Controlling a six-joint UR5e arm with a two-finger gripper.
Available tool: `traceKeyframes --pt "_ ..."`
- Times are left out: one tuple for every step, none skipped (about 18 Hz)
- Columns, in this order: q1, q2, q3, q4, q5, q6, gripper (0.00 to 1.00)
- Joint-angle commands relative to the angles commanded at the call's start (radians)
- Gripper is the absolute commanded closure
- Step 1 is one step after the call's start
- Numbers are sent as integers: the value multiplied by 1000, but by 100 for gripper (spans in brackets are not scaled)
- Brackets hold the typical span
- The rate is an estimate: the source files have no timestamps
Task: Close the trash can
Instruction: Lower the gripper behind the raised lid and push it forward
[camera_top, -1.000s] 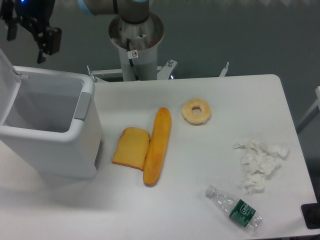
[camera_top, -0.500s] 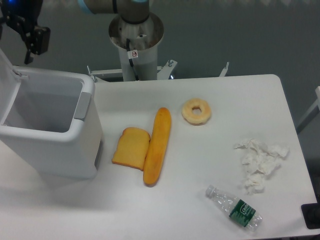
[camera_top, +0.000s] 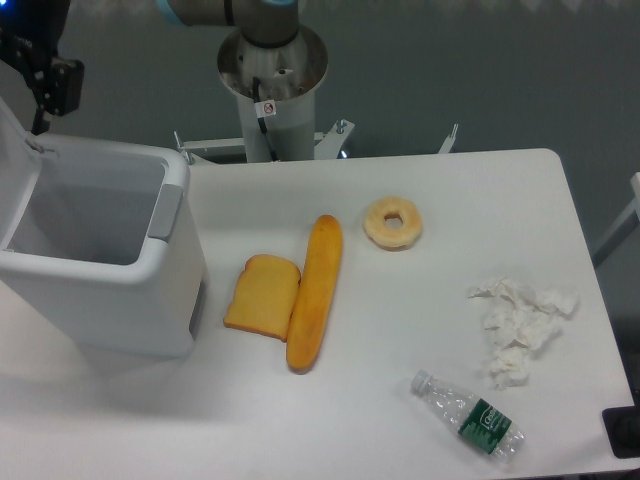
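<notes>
Looking down from the single fixed camera: sitting at the left edge of the frame on the tabletop (camera_top: 400, 380), the trash can (camera_top: 110, 290), a boxy white bin with rounded corners, standing open with its hollow showing and a grey latch (camera_top: 166, 211) facing right on its front rim. Standing up along the far left border, the lid (camera_top: 14, 165), only a white sliver of it showing, tilting up and away from the opening. Judging by the look: hard, stiff plastic, smooth and probably slippery, the lid light and free to swing on its hinge, so no gripping needed; pushing on the upper outer face or top edge of the lid, away from the hinge, and letting it fall toward the latch side seeming the better way. Body likely light as well when empty, so possibly sliding on the tabletop under a hard sideways shove. Hanging in the upper left corner of the frame, the tool (camera_top: 40, 85), dark and partly cut off by the border, sitting above and just behind the raised lid, apart from it, not touching. Open or closed: open, fingers being dark and cropped. Lying to the right of the bin and well clear of it: toast slice (camera_top: 262, 292), baguette (camera_top: 314, 290), doughnut (camera_top: 392, 222), crumpled tissue (camera_top: 520, 325), plastic bottle (camera_top: 468, 414).
</notes>
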Motion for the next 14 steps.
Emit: traceKeyframes --pt "2 3 2 0 0 0 0" --pt "2 6 2 0 3 0 0" --pt "3 9 2 0 5 0 0" --pt "5 11 2 2 5 0 0" --pt "17 12 2 2 14 0 0" --pt "28 14 2 0 26 0 0" --pt "35 14 2 0 34 0 0" --pt "46 15 5 2 35 0 0" --pt "63 17 6 2 35 0 0" --pt "71 17 11 2 35 -2 0" --pt "81 15 14 0 35 -2 0" --pt "92 17 15 0 35 -3 0" --pt "104 17 17 0 35 -3 0" --pt "115 17 17 0 37 -2 0"
